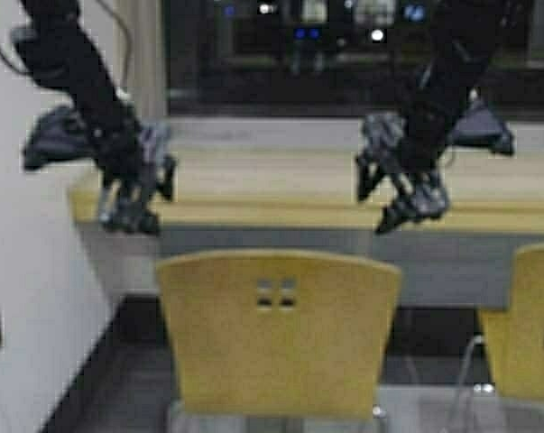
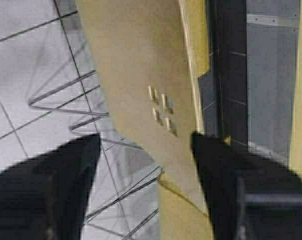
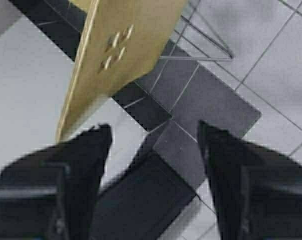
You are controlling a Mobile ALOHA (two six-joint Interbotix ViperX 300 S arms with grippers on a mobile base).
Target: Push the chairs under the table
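While both grippers' fingers [image 2: 80,150] gape empty, the chair [image 1: 279,334] stands short of the table [image 1: 281,215] edge.

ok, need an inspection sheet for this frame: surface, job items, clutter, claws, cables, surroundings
Surface: long pale-wood table with thick yellow front edge; top looks bare.
Job items: middle chair stands in front of the table, back toward the robot, not pushed under; second chair at the right, partly out of view.
Clutter: nothing seen.
Claws: left claw and right claw both open, raised above the middle chair's back, touching nothing.
Cables: one thin cable along the left arm.
Surroundings: white wall to the left, dark window behind the table, tiled floor.
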